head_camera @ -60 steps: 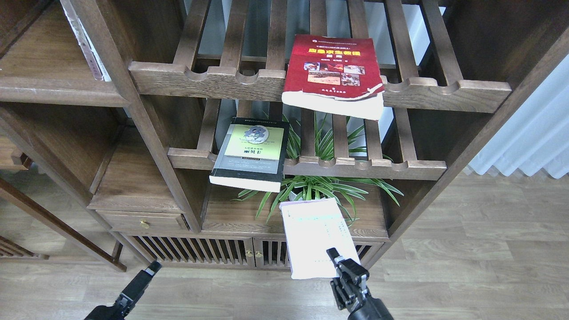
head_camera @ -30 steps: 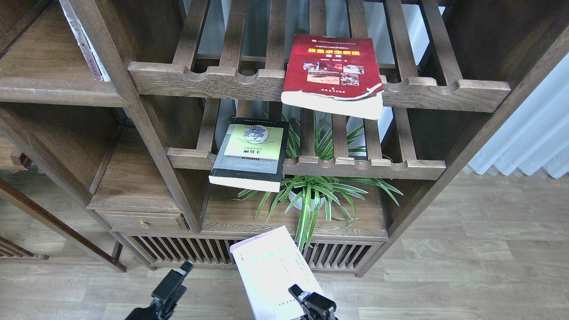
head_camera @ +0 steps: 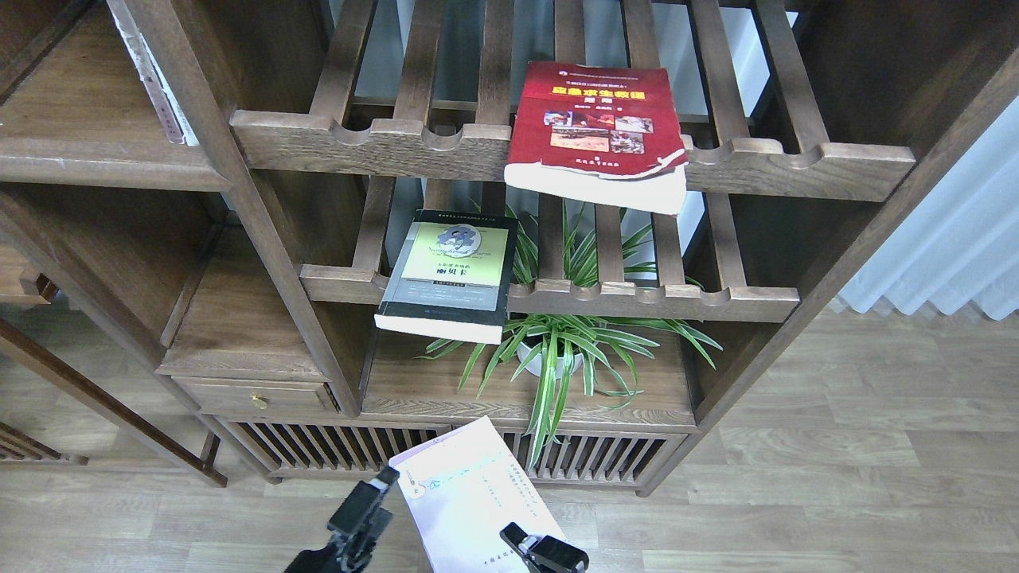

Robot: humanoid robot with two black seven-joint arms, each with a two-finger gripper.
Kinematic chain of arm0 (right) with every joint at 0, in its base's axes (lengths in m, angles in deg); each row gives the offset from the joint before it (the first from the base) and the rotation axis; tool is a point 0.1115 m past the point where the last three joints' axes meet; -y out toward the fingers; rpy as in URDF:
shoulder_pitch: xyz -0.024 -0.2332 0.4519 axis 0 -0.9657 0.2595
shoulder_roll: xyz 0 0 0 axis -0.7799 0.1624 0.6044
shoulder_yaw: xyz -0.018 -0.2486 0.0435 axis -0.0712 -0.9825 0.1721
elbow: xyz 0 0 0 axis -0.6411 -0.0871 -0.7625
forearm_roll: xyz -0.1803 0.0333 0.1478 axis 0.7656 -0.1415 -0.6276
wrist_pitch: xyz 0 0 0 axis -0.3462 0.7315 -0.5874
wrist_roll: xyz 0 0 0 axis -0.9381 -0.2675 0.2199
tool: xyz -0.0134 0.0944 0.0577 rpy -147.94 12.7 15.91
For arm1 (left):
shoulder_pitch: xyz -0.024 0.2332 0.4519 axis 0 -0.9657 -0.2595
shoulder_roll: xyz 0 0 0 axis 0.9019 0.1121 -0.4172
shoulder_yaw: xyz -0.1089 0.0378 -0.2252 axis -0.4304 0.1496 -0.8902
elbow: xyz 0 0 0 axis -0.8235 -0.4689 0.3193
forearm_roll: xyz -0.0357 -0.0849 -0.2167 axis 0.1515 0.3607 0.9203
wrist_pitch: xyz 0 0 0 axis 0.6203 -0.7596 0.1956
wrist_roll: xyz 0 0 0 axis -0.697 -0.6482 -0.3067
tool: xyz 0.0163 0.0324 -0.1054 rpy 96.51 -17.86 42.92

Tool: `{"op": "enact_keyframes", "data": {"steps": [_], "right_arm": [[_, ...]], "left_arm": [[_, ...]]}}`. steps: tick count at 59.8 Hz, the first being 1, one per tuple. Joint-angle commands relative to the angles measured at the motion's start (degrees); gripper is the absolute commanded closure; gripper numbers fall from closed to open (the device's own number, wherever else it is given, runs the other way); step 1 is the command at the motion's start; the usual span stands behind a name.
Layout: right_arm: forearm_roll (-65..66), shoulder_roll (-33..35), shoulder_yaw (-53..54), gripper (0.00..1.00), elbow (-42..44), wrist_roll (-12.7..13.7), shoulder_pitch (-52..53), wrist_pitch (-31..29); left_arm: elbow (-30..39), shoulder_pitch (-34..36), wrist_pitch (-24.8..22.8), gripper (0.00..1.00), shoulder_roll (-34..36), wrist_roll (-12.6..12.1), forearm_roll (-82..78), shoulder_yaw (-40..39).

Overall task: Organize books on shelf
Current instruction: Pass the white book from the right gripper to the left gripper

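Note:
The pale lavender-white book (head_camera: 466, 493) is held low in front of the cabinet, tilted, by my right gripper (head_camera: 532, 547), which is shut on its near edge. My left gripper (head_camera: 365, 505) is right beside the book's left edge; I cannot tell its fingers apart. The thick red book (head_camera: 597, 127) lies on the upper slatted rack and overhangs the front rail. The black-bordered book with the yellow-green panel (head_camera: 450, 270) lies on the lower slatted rack, also overhanging. The solid shelf board with a rounded front edge (head_camera: 103, 163) is at the upper left.
A potted spider plant (head_camera: 557, 350) stands on the bottom board under the racks. A drawer with a brass knob (head_camera: 257, 398) sits at the lower left, above slatted doors (head_camera: 350, 454). A pale curtain (head_camera: 947, 231) hangs at the right, over wooden floor.
My right gripper has carried the pale book down and to the left, away from in front of the plant. My left gripper has moved right and up to the book's left edge.

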Motion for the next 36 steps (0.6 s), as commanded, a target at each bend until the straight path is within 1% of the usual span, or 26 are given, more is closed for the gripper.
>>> {"op": "enact_keyframes", "data": {"steps": [1, 2, 3, 4, 5, 6, 7, 8, 10, 19, 36], "right_arm": [[0.00, 0.00, -0.02, 0.94, 0.00, 0.06, -0.05, 0.00], [0.00, 0.00, -0.02, 0.94, 0.00, 0.06, -0.05, 0.00], [0.00, 0.00, -0.02, 0.94, 0.00, 0.06, -0.05, 0.00], [0.00, 0.00, -0.02, 0.94, 0.00, 0.06, -0.05, 0.00], [0.00, 0.00, -0.02, 0.94, 0.00, 0.06, -0.05, 0.00], [0.00, 0.00, -0.02, 0.94, 0.00, -0.03, -0.05, 0.00], [0.00, 0.00, -0.02, 0.94, 0.00, 0.06, -0.05, 0.00], [0.00, 0.00, -0.10, 0.94, 0.00, 0.06, -0.05, 0.00], [0.00, 0.00, -0.11, 0.94, 0.00, -0.03, -0.05, 0.00], [0.00, 0.00, -0.63, 0.94, 0.09, -0.03, -0.14, 0.00], [0.09, 0.00, -0.72, 0.94, 0.35, 0.06, -0.05, 0.00]], "left_arm": [[0.00, 0.11, -0.01, 0.42, 0.05, -0.15, 0.00, 0.21], [-0.09, 0.11, -0.01, 0.51, 0.13, -0.15, 0.00, 0.21], [-0.09, 0.11, -0.01, 0.55, 0.13, -0.06, 0.00, 0.21], [-0.18, 0.11, -0.01, 0.65, 0.31, 0.02, 0.00, 0.21], [-0.18, 0.11, -0.01, 0.70, 0.31, 0.03, 0.08, 0.12], [-0.18, 0.11, -0.01, 0.78, 0.31, 0.03, 0.26, 0.12], [-0.18, 0.11, -0.01, 0.81, 0.31, 0.03, 0.35, 0.12], [-0.18, 0.11, -0.01, 0.88, 0.40, -0.06, 0.78, 0.12], [-0.18, 0.11, -0.01, 0.92, 0.48, -0.32, 1.40, 0.12], [-0.27, 0.55, -0.01, 0.95, 0.66, -0.59, 1.67, 0.21], [0.35, 0.90, -0.01, 0.96, 1.80, -0.77, 1.58, 0.47]]}}
